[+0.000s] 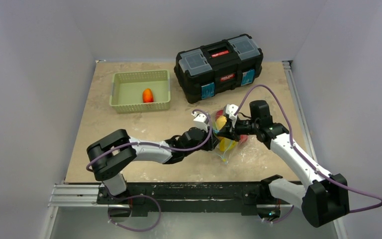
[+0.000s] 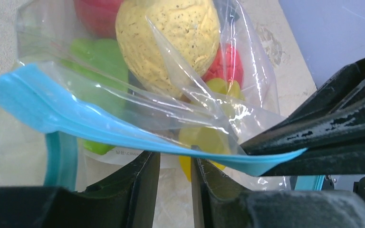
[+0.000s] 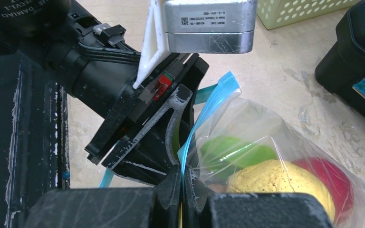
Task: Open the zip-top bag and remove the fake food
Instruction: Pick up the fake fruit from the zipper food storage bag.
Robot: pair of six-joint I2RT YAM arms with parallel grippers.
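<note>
Clear zip-top bag [image 1: 225, 139] mid-table [image 1: 129, 129]. Right fingers [image 3: 195, 187] pinch its blue zip strip [image 3: 209, 102]; left fingers [image 2: 142, 185] nearly together (grip unclear). Mouth looks parted. Most fake food [image 2: 168, 38] inside, one orange pc [image 1: 147, 95] in green basket [image 1: 140, 74]; removal mostly left.

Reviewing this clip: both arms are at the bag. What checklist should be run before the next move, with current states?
1. The right end effector is clamped on the zip strip: ok.
2. The left end effector grips the opposite lip: cannot tell; a narrow gap shows between its fingers.
3. The zip-top bag mouth is parted: ok, strip halves diverge.
4. The fake food is contained inside: ok.
5. The green basket has room: ok, only one orange piece.
</note>
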